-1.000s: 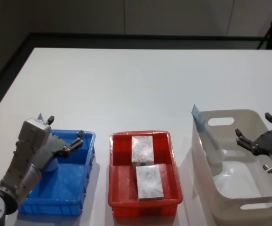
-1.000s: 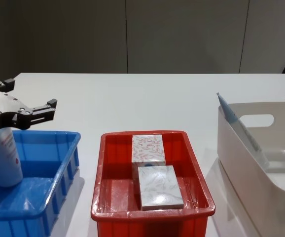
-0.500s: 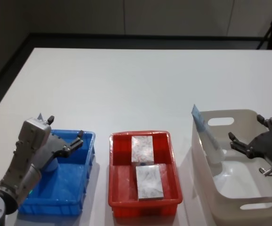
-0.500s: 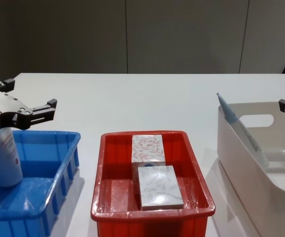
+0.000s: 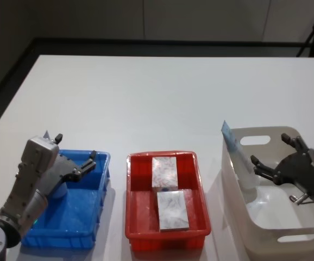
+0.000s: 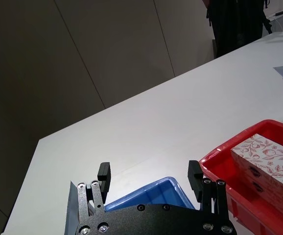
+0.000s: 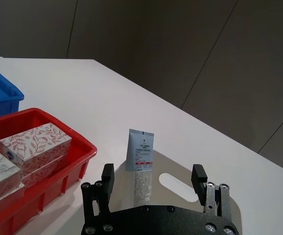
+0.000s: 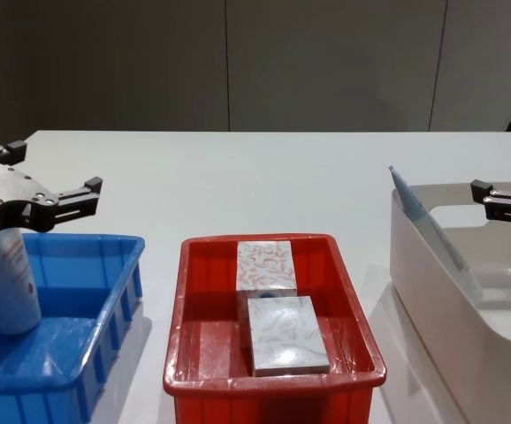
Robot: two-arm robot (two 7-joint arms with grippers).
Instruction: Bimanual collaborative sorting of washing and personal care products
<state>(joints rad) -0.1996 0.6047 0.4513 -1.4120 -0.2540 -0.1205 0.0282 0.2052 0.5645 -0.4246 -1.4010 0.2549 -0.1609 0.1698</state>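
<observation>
The right tool (image 5: 269,149) is held wide open over the white bin (image 5: 255,239), beside a pale-blue tube (image 5: 238,155) leaned inside it. The left tool (image 5: 75,145) is spread wide above a second tube (image 8: 10,278) stood in the blue bin (image 5: 59,239). Two patterned boxes (image 5: 164,173) are laid in the red bin (image 5: 168,239).

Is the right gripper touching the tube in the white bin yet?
Apart. In the chest view, the right gripper hangs open with clear space between it and the tube.
</observation>
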